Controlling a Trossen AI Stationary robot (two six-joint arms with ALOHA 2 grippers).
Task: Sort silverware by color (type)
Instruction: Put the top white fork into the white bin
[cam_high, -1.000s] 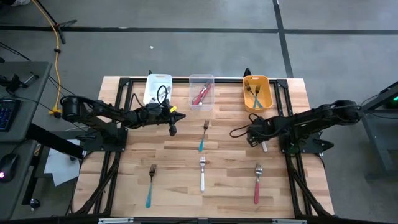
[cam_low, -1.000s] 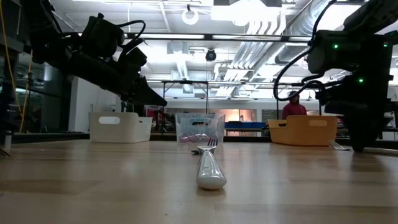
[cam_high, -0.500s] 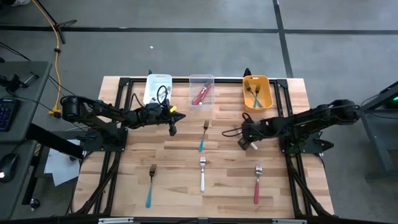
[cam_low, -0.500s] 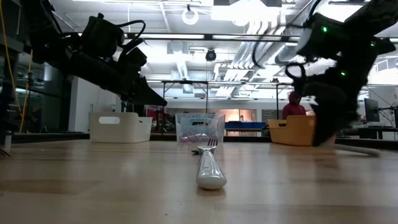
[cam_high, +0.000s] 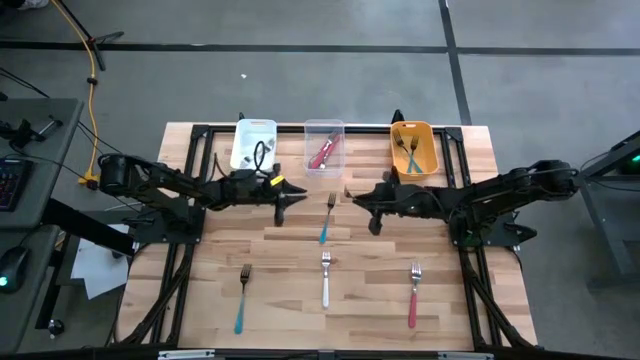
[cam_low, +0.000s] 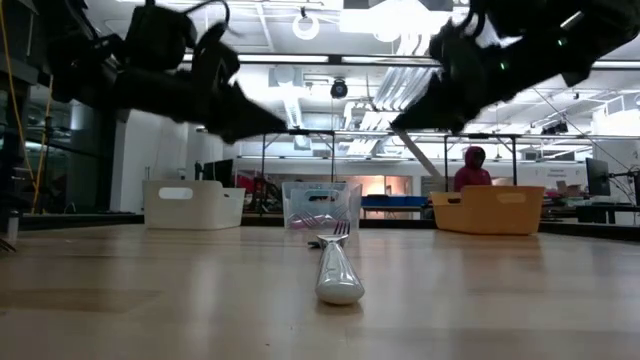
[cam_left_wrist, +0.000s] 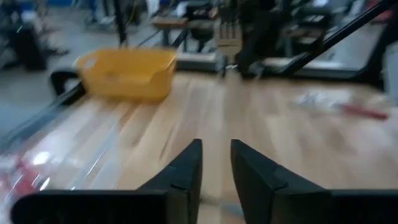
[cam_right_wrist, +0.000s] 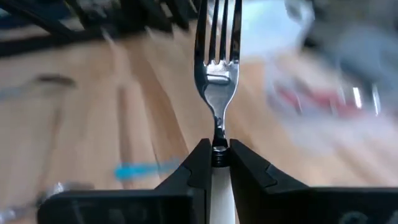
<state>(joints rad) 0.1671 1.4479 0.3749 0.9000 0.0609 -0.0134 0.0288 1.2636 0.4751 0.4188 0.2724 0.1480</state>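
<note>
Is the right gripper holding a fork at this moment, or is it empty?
Holding one. In the right wrist view the right gripper is shut on a white-handled fork, tines pointing forward.

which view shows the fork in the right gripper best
The right wrist view: the white-handled fork fills it, clamped at the neck, tines pointing away. In the high view the right gripper hides all but its tines. The low view shows only its handle; the left wrist view shows its tines at the top.

My left gripper (cam_high: 283, 196) hangs just below the white bin (cam_high: 253, 143). My right gripper (cam_high: 366, 198) reaches toward centre, beside the teal fork (cam_high: 327, 218). Three more forks lie along the table's (cam_high: 200, 280) near side.
</note>
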